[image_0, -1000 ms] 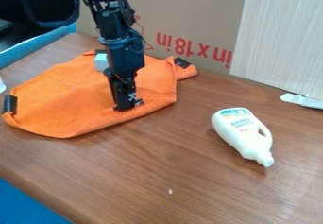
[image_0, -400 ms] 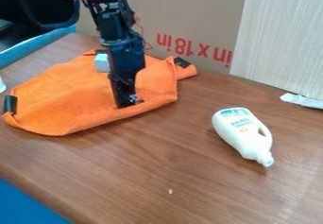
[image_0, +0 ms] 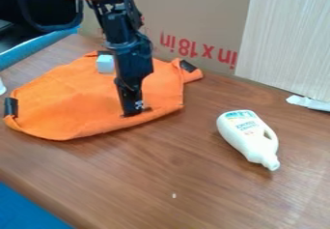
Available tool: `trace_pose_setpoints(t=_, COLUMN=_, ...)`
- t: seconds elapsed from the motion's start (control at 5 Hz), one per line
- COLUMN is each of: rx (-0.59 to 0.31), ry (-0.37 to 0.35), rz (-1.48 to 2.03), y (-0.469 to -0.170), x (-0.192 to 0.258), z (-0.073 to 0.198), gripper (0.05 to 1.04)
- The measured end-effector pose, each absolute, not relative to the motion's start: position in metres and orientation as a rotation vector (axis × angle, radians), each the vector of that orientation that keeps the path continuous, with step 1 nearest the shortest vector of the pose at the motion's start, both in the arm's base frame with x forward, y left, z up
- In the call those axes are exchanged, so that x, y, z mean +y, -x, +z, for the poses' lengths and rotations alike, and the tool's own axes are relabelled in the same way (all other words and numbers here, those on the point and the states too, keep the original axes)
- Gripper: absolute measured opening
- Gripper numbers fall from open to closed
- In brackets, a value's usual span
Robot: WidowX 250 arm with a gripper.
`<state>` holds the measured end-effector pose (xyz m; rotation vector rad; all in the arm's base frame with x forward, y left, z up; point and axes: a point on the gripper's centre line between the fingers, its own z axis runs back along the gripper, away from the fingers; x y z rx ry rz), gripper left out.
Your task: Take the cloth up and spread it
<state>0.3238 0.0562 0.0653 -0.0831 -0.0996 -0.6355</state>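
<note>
Right under the gripper (image_0: 133, 112) lies 1 cloth (image_0: 71, 97).

Black two-finger end effector (image_0: 132, 113) at orange cloth with black corner tabs (image_0: 97, 95); pale-blue block (image_0: 105, 64) on cloth; white handled plastic bottle (image_0: 250, 138) lying apart, on brown wood-grain surface (image_0: 161, 175).

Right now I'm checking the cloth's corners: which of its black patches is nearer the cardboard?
The right black patch, at the far corner of the orange cloth, close to the cardboard; the left patch sits farther off.
</note>
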Motion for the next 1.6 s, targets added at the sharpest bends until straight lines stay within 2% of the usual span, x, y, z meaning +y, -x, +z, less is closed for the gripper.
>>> trace_pose_setpoints(t=0.6, rx=-0.121, ry=0.052, rz=-0.839, y=-0.290, x=0.009, z=0.077, gripper=0.049)
trace_pose_setpoints(t=1.0, rx=-0.173, ry=0.016, rz=-0.661, y=-0.314, x=0.054, z=0.091, gripper=0.049)
trace_pose_setpoints(t=1.4, rx=-0.108, ry=-0.016, rz=-0.595, y=-0.321, x=0.079, z=0.071, gripper=0.049)
trace_pose_setpoints(t=1.6, rx=-0.048, ry=-0.038, rz=-0.633, y=-0.323, x=0.071, z=0.052, gripper=0.049)
